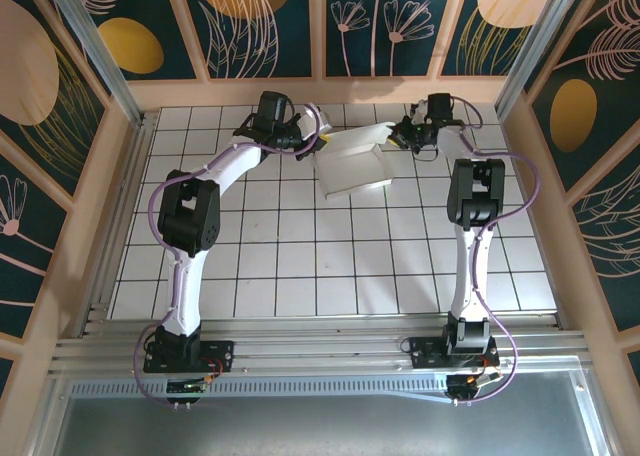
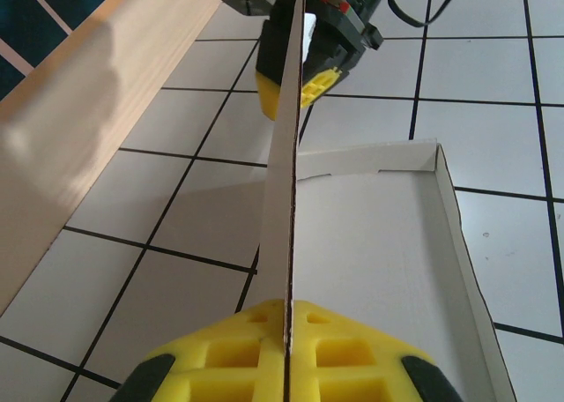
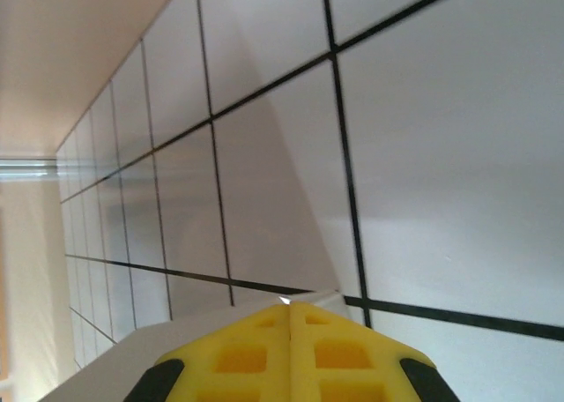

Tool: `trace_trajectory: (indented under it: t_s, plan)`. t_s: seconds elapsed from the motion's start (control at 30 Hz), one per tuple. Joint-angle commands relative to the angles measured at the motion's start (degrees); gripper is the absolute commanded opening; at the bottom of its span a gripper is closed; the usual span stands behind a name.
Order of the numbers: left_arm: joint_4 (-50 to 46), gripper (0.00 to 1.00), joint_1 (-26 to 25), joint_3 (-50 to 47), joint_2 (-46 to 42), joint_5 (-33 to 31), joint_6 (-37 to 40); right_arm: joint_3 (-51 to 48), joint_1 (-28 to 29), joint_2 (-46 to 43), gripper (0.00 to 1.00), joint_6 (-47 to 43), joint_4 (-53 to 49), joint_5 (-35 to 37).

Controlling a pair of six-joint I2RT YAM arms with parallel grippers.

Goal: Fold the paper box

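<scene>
One white thin-cardboard paper box (image 1: 352, 166) lies on the white tiled table with dark grout lines (image 1: 300, 276), directly between the two claws. It is a shallow rectangular tray with low folded walls and a single long raised flap (image 2: 280, 199), which stands upright and appears edge-on from the left wrist. The left claw (image 1: 306, 142) is pinched tight on the near end of that flap, with its two yellow pads (image 2: 352, 353) pressed against either face. The right claw (image 1: 404, 134) is closed beside the flap's far end, facing the left claw. The tray floor lies just to the right of the left claw's grip.
</scene>
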Motion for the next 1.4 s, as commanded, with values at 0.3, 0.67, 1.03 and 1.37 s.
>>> trace_trajectory:
  t_s: [0.3,0.67,1.03,1.37]
  plan:
    - [-2.38,0.06,-0.44,0.15,1.04,0.85,-0.48,-2.05,1.88,-2.86,0.00,-3.82,-1.15,-1.43]
    - [-2.03,0.06,-0.85,-0.47,0.87,0.77,-0.17,-4.62,3.24,-4.71,0.00,-7.54,-1.49,-0.14]
    - [-1.72,0.06,-1.03,-0.86,0.84,0.59,0.13,-4.70,4.24,-4.63,0.00,-9.83,-2.32,0.33]
    - [-2.03,0.06,-1.12,-0.06,1.03,0.68,0.28,-3.91,5.39,-4.54,0.00,-11.77,-3.37,0.93]
